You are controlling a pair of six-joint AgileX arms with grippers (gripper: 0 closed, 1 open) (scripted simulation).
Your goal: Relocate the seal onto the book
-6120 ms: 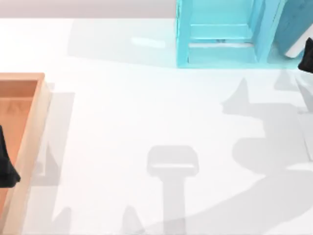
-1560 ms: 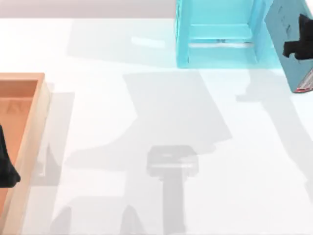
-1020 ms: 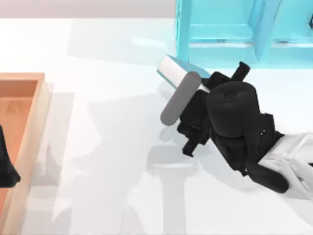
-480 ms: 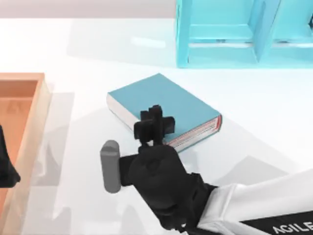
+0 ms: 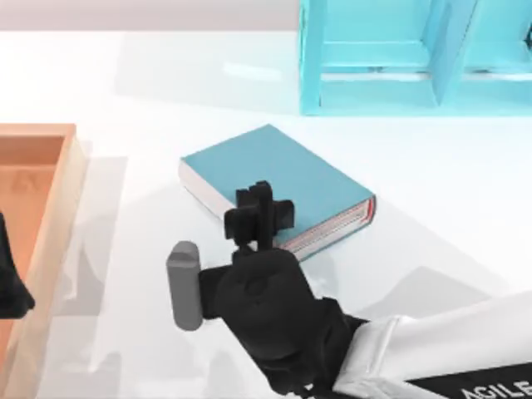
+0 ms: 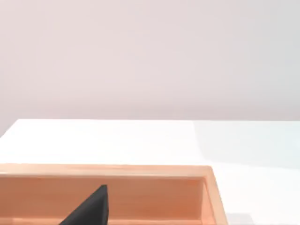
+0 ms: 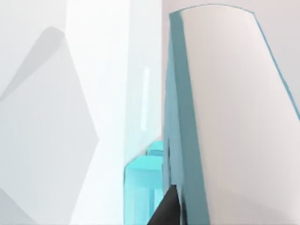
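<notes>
- Half a second ago the right gripper was standing a touch nearer the table's right; now it is sitting slightly further left and nearer the table's front, and the book has barely shifted with it.
- Held up by the right gripper above the middle of the table, the book is showing its teal cover upward, white page edges toward the left and a red-orange trim at its right corner.
- At the book's near edge, the right gripper is overlapping the cover, its fingers clenched on the book.
- Through the right wrist view, the book's white pages and teal cover are looming close, with the light-blue shelf unit behind.
- That shelf unit is standing at the table's far edge, right of centre.
- Over the wooden tray at the table's left, the left gripper is hanging parked; its finger state is impossible to judge.
</notes>
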